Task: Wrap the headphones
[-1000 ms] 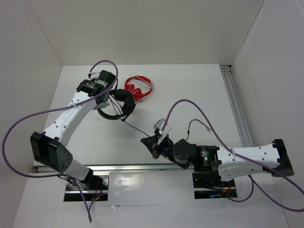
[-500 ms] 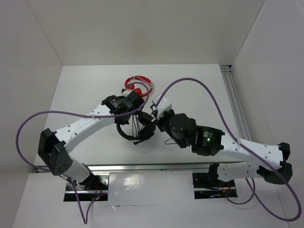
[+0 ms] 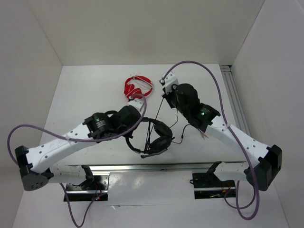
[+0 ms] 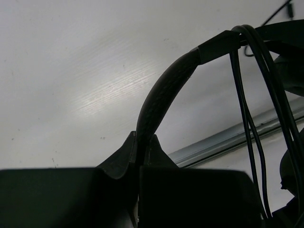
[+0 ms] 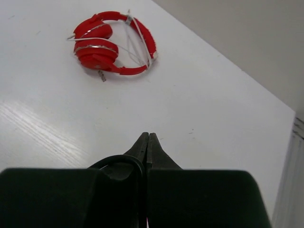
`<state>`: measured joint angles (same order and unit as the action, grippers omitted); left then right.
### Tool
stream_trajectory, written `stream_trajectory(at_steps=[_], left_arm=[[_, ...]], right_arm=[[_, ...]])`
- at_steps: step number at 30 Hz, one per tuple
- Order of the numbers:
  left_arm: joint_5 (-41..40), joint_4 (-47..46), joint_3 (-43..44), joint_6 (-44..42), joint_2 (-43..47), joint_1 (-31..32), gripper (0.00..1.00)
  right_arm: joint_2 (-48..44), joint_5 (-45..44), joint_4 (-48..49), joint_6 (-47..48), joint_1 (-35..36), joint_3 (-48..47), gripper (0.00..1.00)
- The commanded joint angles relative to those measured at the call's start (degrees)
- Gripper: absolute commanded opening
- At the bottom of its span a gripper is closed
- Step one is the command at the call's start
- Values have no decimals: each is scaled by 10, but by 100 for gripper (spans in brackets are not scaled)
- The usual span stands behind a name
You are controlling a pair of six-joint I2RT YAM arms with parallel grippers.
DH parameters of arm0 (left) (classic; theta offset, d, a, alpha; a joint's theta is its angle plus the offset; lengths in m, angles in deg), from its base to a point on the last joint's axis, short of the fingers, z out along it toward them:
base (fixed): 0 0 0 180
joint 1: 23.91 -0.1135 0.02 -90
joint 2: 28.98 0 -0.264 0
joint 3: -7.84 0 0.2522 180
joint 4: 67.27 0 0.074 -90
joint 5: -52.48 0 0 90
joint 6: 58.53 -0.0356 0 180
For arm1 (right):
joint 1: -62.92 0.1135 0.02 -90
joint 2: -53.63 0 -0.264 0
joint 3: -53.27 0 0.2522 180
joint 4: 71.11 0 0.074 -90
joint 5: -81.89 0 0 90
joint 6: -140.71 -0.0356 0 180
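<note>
Headphones (image 3: 154,137), one, black: now by the near edge, mid-desk, carried in from just left of centre. Left gripper (image 4: 142,149), one, clamps the headband. Cable (image 4: 243,114), one, hangs looped over the band. Right gripper (image 5: 147,142), one, pinches the cable and has swung farther out, so a wrap seems under way. Red headphones (image 3: 137,87), one, toward the far edge.

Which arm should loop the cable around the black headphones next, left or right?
Probably right. The right pincer is shut on the cable, while the left pincer clamps the headband, steadying the headphones.

black headphones (image 3: 160,135): 1 | red headphones (image 3: 137,87): 1 | arms (image 3: 57,145) (image 3: 232,136): 2
</note>
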<state>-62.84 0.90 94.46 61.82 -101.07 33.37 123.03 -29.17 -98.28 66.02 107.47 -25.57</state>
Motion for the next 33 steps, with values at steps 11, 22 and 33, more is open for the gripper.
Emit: stream_trajectory(at_steps=[11,22,33], left_arm=[[113,39,189,-55,99,8,0],[-57,80,374,142,58,8,0],[-72,130,474,156,-21,-216,0]], right_arm=[[39,406,234,-146,-114,112,5],[187,471,569,-302,-33,261,8],[257,433,711,-340,-15,412,11]])
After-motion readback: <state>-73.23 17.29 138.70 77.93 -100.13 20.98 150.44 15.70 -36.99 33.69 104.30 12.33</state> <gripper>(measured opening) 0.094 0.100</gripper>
